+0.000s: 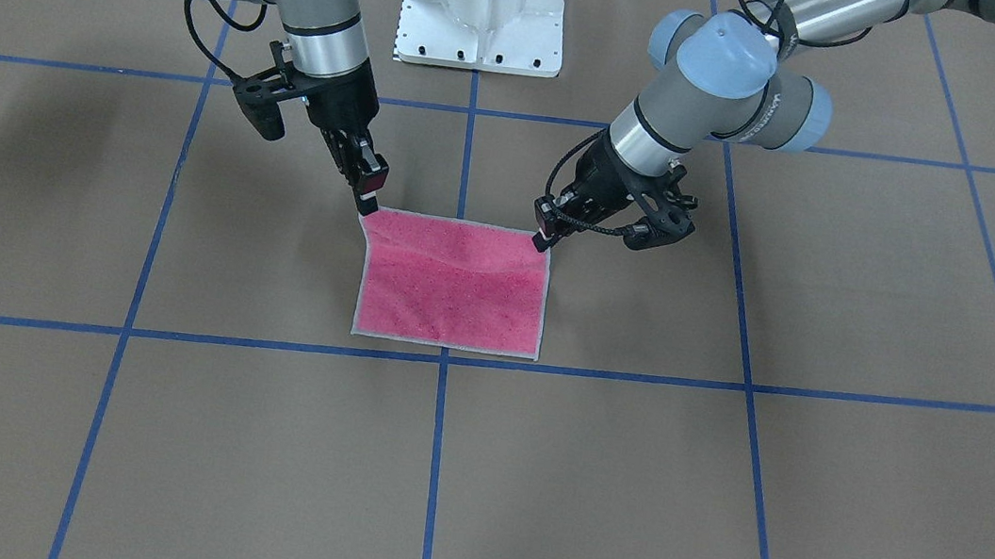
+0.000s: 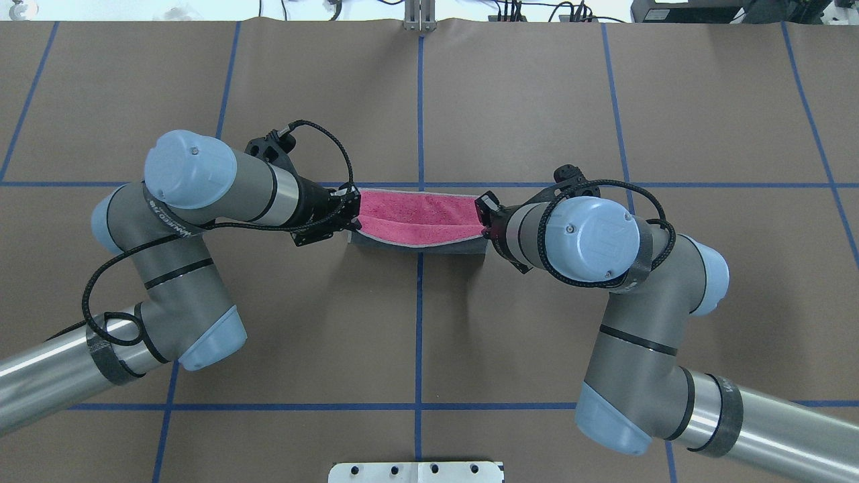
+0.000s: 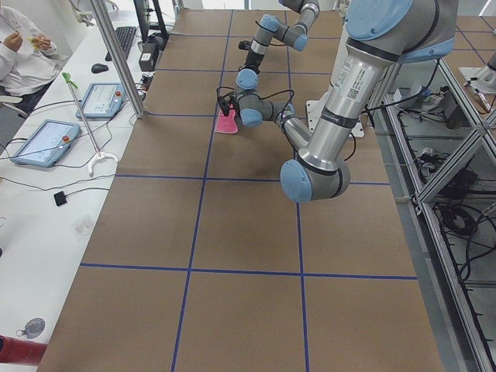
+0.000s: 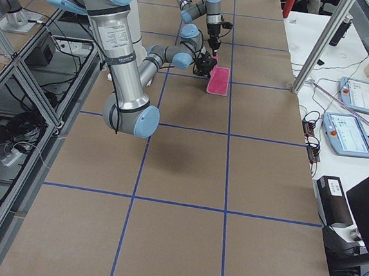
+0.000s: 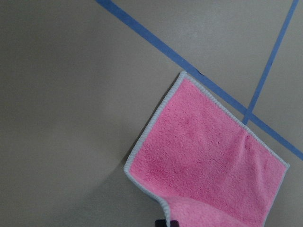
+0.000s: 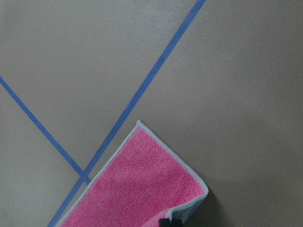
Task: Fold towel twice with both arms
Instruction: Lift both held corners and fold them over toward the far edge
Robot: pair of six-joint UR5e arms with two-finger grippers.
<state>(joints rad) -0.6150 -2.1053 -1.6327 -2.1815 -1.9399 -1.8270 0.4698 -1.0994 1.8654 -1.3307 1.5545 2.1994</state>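
Note:
The towel (image 1: 454,286) shows its pink face, with a light-grey hem. Its edge far from the robot rests on the table beside a blue tape line. The two corners nearest the robot are raised. My left gripper (image 1: 542,238) is shut on one raised corner, my right gripper (image 1: 367,201) on the other. In the overhead view the towel (image 2: 419,218) sags between the left gripper (image 2: 350,211) and the right gripper (image 2: 484,216), and a strip of its dark grey underside shows below. Each wrist view shows the towel (image 5: 208,161) (image 6: 137,189) hanging down to the table.
The white pedestal (image 1: 483,7) stands behind the towel at the robot's base. Blue tape lines (image 1: 430,461) grid the brown table. Tablets (image 3: 43,143) and cables lie on the side bench, where a person (image 3: 23,46) sits.

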